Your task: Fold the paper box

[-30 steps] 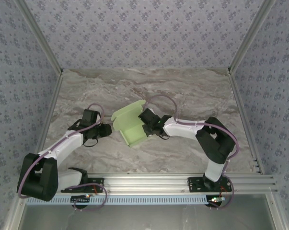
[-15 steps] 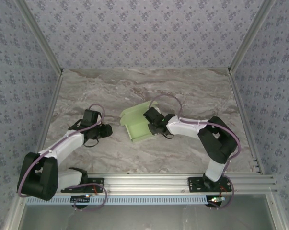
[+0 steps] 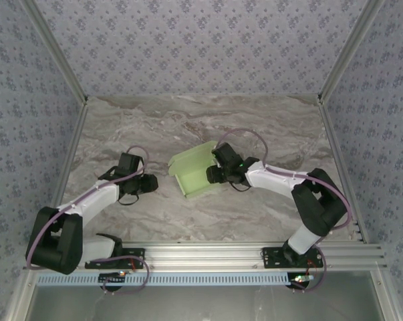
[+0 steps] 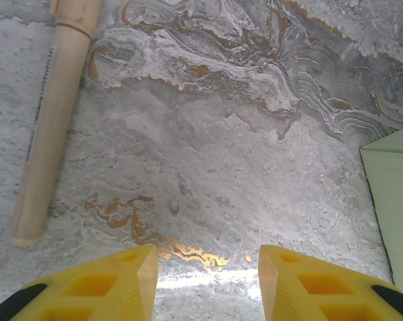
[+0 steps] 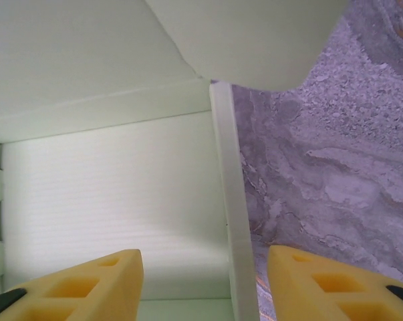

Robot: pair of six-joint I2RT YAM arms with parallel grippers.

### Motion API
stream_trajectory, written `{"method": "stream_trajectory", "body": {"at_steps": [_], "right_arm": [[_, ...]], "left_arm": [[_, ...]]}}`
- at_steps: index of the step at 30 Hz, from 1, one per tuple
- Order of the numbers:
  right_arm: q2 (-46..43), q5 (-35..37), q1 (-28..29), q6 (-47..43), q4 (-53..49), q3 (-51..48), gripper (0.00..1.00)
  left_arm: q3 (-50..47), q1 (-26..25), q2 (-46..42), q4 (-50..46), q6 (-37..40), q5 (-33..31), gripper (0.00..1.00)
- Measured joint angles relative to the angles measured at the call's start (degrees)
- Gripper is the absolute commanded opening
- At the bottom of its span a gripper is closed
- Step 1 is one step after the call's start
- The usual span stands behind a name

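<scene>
Yellow fingers (image 5: pixel 87 281) of the right gripper (image 5: pixel 204 257) stand spread apart, released, with one upright wall edge of the pale green paper box (image 5: pixel 107 194) running between them and touching neither. A rounded flap of the same card hangs over the top of the right wrist view. From above, the right gripper (image 3: pixel 211 174) sits at the box's right side, and the paper box (image 3: pixel 194 172), partly folded with walls raised, lies near the middle of the marble tabletop (image 3: pixel 254 127). The left gripper (image 4: pixel 208 251) is likewise unclenched, its yellow fingers (image 4: pixel 107 281) parted over bare grey-and-white stone, holding nothing. A tan capped pen (image 4: pixel 51 127) lies to the upper left of those fingers, and a corner of the green card (image 4: pixel 395 200) shows at the right edge of the left wrist view. Seen from above, the left gripper (image 3: pixel 150 182) is just left of the box, apart from it.
</scene>
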Motion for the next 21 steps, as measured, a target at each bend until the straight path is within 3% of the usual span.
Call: {"method": "stream_trajectory", "body": {"at_steps": [4,14,21], "right_arm": [[-1.9,-3.7,-2.3,-0.6,1.6,-1.6,0.52],[-2.4,-16.1,-9.0,-3.3,6.8,-5.4,0.34],[-1.4,-21.0,-10.9,-4.1,9.9,-6.3,0.31]], "left_arm": [[0.1,-0.3,0.1,0.2,0.0,0.0,0.43],[0.4,-0.3,0.7,0.3,0.0,0.0,0.43],[0.4,-0.7,0.7,0.3,0.1,0.0,0.43]]}}
